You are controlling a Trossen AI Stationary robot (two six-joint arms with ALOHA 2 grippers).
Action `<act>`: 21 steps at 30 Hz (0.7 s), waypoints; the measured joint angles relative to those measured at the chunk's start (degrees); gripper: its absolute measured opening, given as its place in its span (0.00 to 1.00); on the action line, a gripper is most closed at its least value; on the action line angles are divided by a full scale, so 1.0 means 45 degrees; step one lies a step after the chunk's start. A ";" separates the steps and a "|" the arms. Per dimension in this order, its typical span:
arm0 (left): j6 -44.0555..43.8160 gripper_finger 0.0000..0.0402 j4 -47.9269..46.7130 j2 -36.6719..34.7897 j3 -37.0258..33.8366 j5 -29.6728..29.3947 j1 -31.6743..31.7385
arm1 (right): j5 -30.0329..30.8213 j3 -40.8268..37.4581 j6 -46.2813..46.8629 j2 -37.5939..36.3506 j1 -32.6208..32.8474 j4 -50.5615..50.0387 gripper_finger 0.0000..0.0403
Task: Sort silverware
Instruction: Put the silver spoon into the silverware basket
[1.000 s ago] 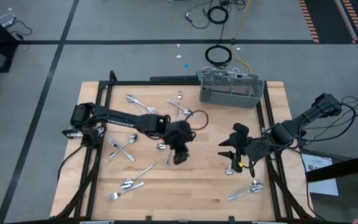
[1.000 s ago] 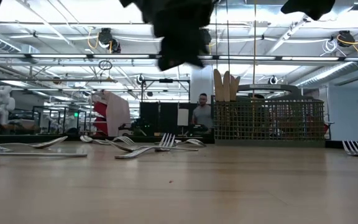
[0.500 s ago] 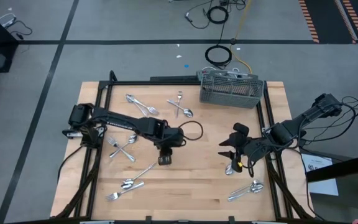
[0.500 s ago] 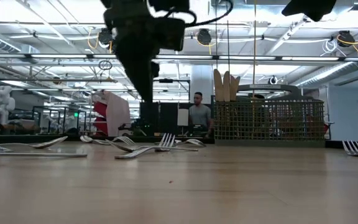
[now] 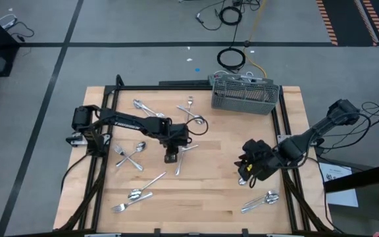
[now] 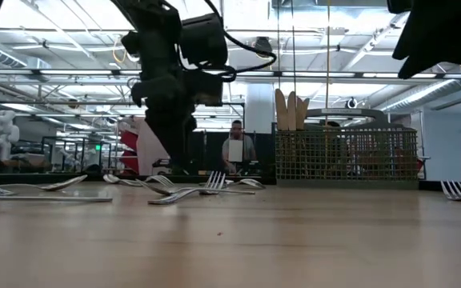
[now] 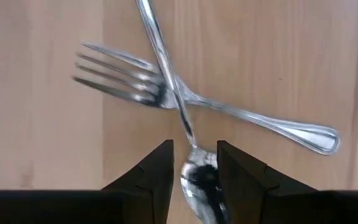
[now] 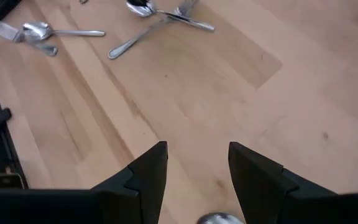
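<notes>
Two arms work over one wooden table (image 5: 219,210) that carries one grey mesh caddy (image 5: 245,94) and about fourteen loose pieces of silverware, mostly lying in crossed pairs. The left gripper (image 5: 171,158) hangs low over the middle of the table, fingers apart, straddling the bowl of a spoon (image 7: 199,180) without visibly pinching it. That spoon's handle runs away from the fingertips and crosses over a fork (image 7: 241,115) lying just ahead of them. Other pieces lie around this gripper: a crossed pair (image 5: 129,155) beside it toward the left arm's base, two pairs (image 5: 147,110) (image 5: 192,113) beyond it toward the table's far edge, and another pair (image 5: 131,197) on its near side. The right gripper (image 5: 247,171) is coming down near the right rail, fingers apart and empty, with one spoon (image 5: 242,180) just beside it and a pair (image 5: 260,201) nearer the front edge. The caddy sits at the far edge, well beyond both grippers. Three pale upright handles (image 6: 290,108) rise from it; which compartment holds them cannot be told. Bare wood lies between the two grippers and from there toward the caddy.
</notes>
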 joint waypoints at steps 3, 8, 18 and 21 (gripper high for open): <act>0.0391 0.32 0.0388 0.0000 -0.0005 -0.0049 0.0116 | 0.0051 -0.0020 0.0920 0.0430 0.0130 0.0396 0.40; 0.0509 0.32 0.0821 0.0000 0.0000 -0.0063 0.0073 | 0.0060 -0.0020 0.2013 0.1291 0.0376 0.1026 0.40; 0.0150 0.32 0.1439 0.0099 -0.0013 -0.0063 0.0078 | 0.0012 -0.0020 0.2991 0.2478 0.0898 0.1466 0.40; -0.0580 0.32 0.1813 0.0180 -0.0252 -0.0078 0.0083 | 0.0020 -0.0020 0.2884 0.2572 0.1055 0.1482 0.40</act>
